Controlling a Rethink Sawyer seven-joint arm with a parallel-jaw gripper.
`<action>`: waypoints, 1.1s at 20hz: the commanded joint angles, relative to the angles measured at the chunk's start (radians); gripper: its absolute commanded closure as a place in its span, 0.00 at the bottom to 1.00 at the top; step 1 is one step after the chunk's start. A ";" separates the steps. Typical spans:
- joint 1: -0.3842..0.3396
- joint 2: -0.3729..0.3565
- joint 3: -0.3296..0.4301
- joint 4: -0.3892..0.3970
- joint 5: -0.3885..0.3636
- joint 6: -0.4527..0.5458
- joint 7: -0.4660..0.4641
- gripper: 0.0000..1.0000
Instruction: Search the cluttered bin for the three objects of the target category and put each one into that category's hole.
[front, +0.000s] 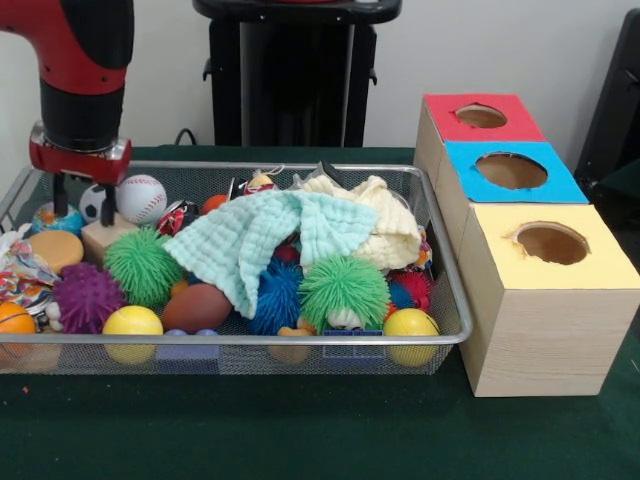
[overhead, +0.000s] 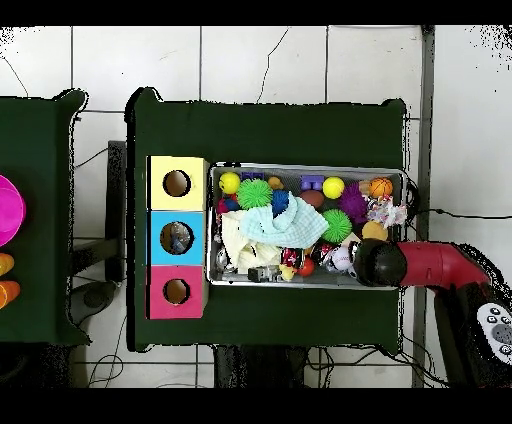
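Yellow balls (front: 132, 322) sit against the near wall of the bin (front: 250, 340), with spiky green balls (front: 344, 288) and a mint cloth (front: 250, 240) behind. Front view shows the gripper (front: 84, 213) open, fingers over a blue ball and a wooden block (front: 103, 238) beside a baseball (front: 141, 198); overhead, the arm (overhead: 420, 264) hides this. Only overhead shows something inside the blue box (overhead: 176, 238).

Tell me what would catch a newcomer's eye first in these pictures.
Probably the wire bin crammed with bright toys, with a pale mint cloth draped over the middle of the heap. Next, the red arm's gripper reaching into the bin's back corner beside a baseball, and the row of red, blue and yellow boxes alongside.
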 joint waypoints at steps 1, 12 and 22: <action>0.025 0.067 0.017 0.180 0.095 0.010 0.102 0.00; 0.200 0.023 -0.048 0.252 0.292 -0.005 0.285 0.00; 0.312 0.058 -0.121 0.245 0.415 -0.090 0.301 0.00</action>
